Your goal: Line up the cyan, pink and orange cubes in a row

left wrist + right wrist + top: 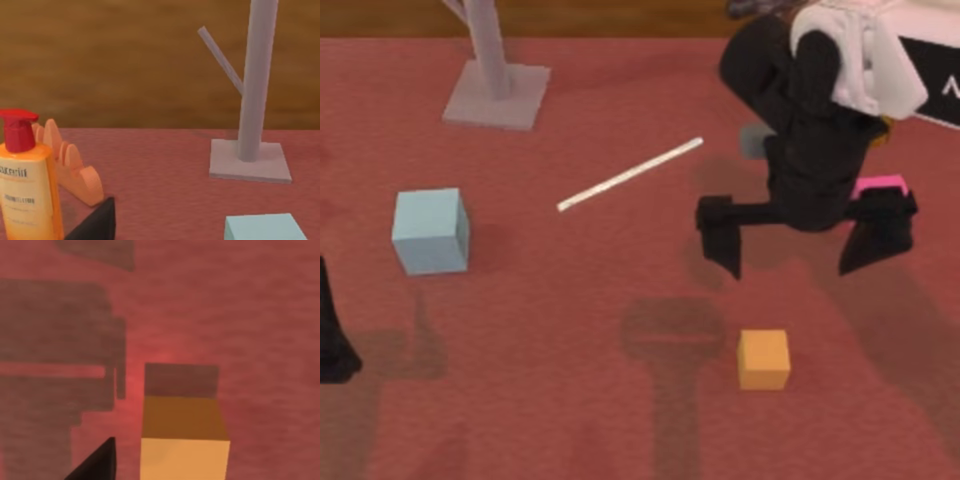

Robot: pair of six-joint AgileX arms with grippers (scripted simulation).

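On red cloth table (570, 400), matte orange cube (763, 359), cyan cube (430, 231)

We are looking at a rendered simulation tabletop, not a real room: a flat red mat-like table (570, 400) with a wooden wall behind it. Near the grey branched stand (495, 90) we see unrelated props: a white rod (630, 174), a pump bottle (25, 185) and an orange scalloped rack (70, 167).

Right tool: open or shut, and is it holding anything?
Open and empty: the right tool's fingers stand wide apart above the table, the orange cube lying free nearby.
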